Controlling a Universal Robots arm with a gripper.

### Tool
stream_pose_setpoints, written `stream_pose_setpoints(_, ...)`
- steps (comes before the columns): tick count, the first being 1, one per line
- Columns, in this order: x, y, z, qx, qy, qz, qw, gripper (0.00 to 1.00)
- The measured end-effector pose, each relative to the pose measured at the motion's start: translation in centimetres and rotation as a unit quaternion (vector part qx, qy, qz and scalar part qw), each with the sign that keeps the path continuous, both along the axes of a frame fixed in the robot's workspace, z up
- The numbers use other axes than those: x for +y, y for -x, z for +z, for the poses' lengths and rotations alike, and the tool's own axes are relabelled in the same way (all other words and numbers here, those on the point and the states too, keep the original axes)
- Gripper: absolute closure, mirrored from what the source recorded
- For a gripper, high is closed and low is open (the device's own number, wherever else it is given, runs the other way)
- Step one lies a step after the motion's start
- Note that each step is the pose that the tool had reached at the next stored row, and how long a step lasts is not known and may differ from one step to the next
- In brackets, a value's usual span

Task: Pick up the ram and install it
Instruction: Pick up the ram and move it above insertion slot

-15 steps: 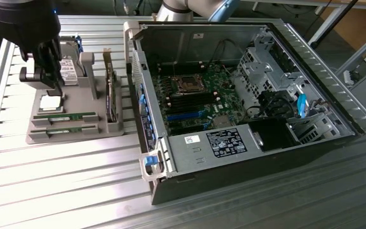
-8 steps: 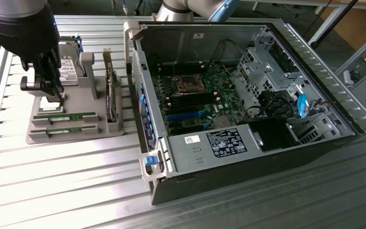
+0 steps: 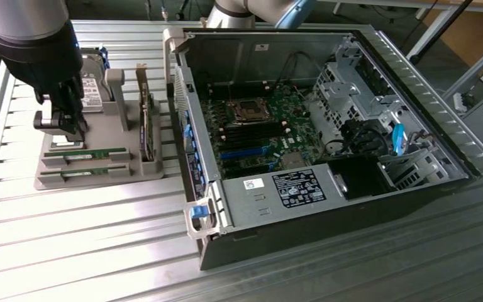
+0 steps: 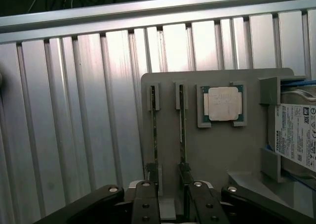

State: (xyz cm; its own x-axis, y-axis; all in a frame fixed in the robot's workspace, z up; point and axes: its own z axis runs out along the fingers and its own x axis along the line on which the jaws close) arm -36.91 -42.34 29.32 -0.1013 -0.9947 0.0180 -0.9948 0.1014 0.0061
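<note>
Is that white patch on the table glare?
Yes. Exterior view: light glares off the ribbed metal table beside the grey holder; the computer case lies darker. Wrist view: the table's ribs gleam, the processor chip too.

Holder tray on table, at exterior view's left of computer case. Two ram sticks side by side in tray slots.

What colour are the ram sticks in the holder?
Both ram sticks are green; exterior view shows it best.

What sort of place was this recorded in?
Probably a computer-assembly lab bench: an open PC case on a ribbed metal table, beside a grey fixture holding RAM sticks and a processor.
</note>
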Motion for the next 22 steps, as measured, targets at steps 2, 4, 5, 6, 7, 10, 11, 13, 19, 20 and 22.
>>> stream_pose_setpoints(2, 0.00, 0.0, -0.34, -0.0001, 0.0000, 0.000, 1.0000, 0.71)
stream_pose_setpoints(4, 0.00, 0.0, -0.73, 0.0000, 0.0000, 0.000, 1.0000, 0.71)
stream_pose_setpoints(5, 0.00, 0.0, -0.98, -0.0001, 0.0000, 0.000, 1.0000, 0.71)
stream_pose_setpoints(6, 0.00, 0.0, -1.24, -0.0001, -0.0001, 0.000, 1.0000, 0.71)
stream_pose_setpoints(7, 0.00, 0.0, -1.49, 0.0000, 0.0000, 0.000, 1.0000, 0.71)
stream_pose_setpoints(10, 0.00, 0.0, -2.16, 0.0000, 0.0000, 0.000, 1.0000, 0.71)
stream_pose_setpoints(11, 0.00, 0.1, -2.26, 0.0000, 0.0000, 0.000, 1.0000, 0.71)
stream_pose_setpoints(13, 0.00, 0.5, -2.64, -0.0001, 0.0000, 0.000, 1.0000, 0.71)
stream_pose_setpoints(19, -0.45, 0.9, -3.73, 0.0000, 0.0000, 0.000, 1.0000, 0.71)
stream_pose_setpoints(20, -0.58, 0.9, -3.88, -0.0001, -0.0001, 0.000, 1.0000, 0.71)
stream_pose_setpoints(22, -0.94, 0.6, -5.37, 0.0000, 0.0077, 0.000, 1.0000, 0.71)
